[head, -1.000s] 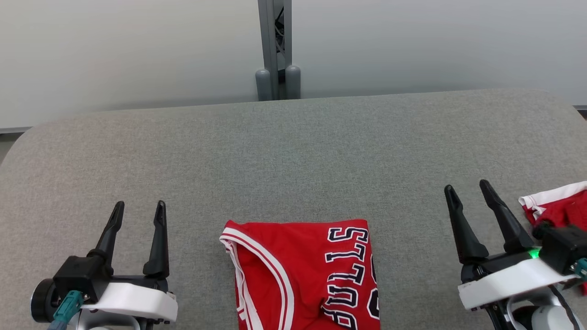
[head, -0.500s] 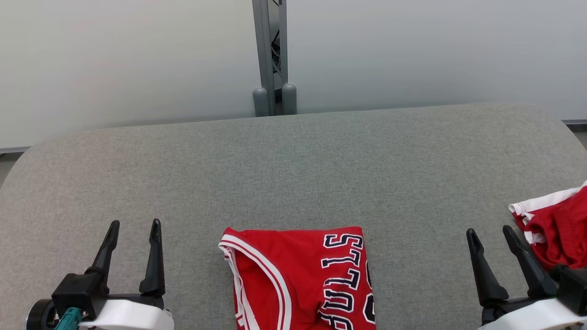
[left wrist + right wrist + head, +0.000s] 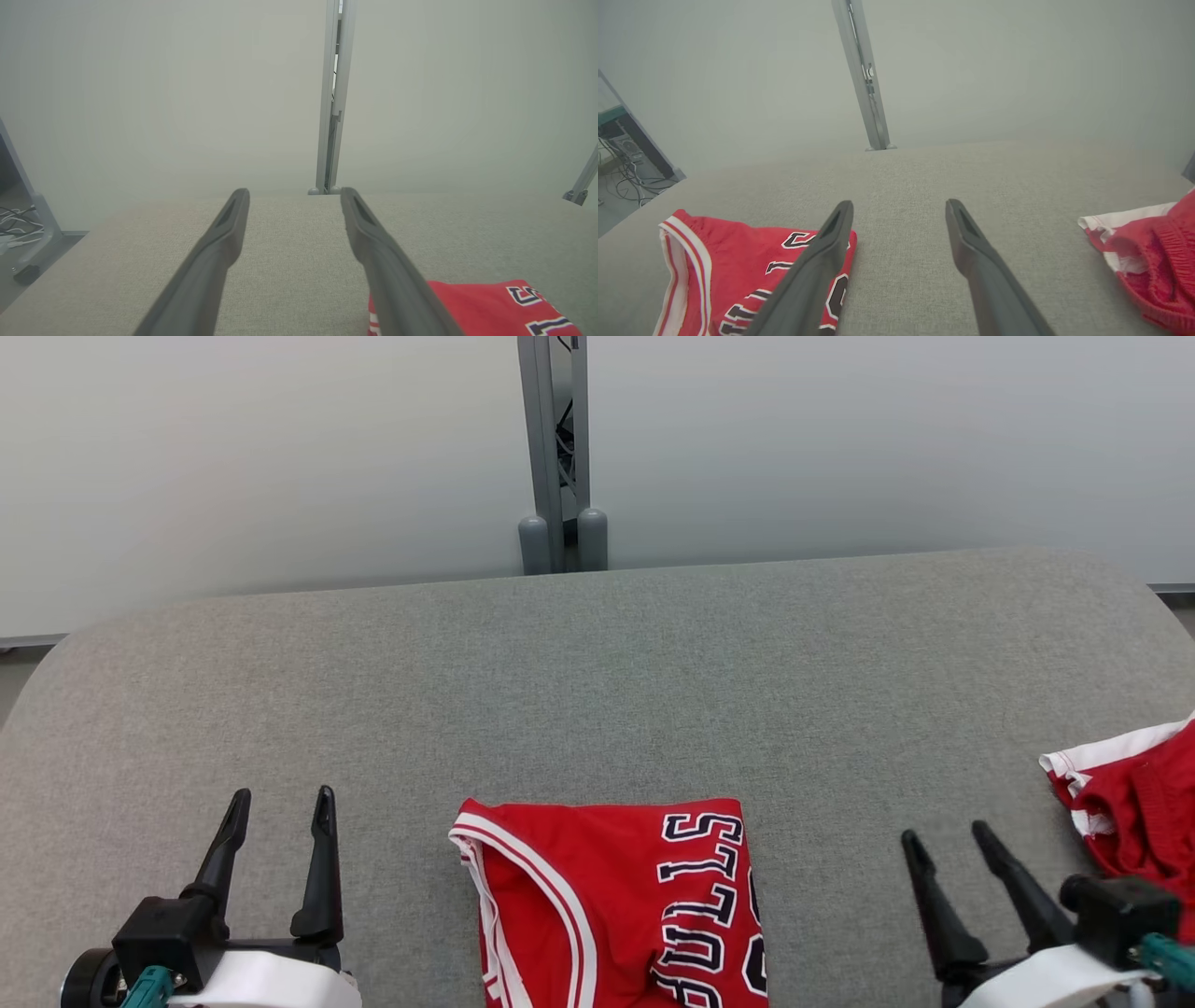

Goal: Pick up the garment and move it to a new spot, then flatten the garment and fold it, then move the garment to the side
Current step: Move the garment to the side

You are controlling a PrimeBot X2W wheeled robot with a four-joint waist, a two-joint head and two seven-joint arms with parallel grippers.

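The garment [image 3: 607, 896], a red jersey with white trim and dark lettering, lies folded flat at the near middle of the grey padded table [image 3: 597, 663]. My left gripper [image 3: 283, 793] hovers to its left, open and empty. My right gripper [image 3: 945, 833] is to its right, also open and empty. In the left wrist view the left gripper [image 3: 294, 193] points across bare table with the jersey [image 3: 486, 308] at lower right. In the right wrist view the right gripper [image 3: 899, 204] has the jersey [image 3: 738, 261] beside and under its left finger.
A second red and white garment [image 3: 1139, 803] lies crumpled at the table's right edge, seen also in the right wrist view [image 3: 1148, 247]. A grey metal post [image 3: 557, 448] stands behind the table's far edge against a pale wall.
The camera tilted slightly, shifting the whole picture down. My right gripper drew back toward the near edge, away from the crumpled garment. My left gripper drew back a little. Both stayed open.
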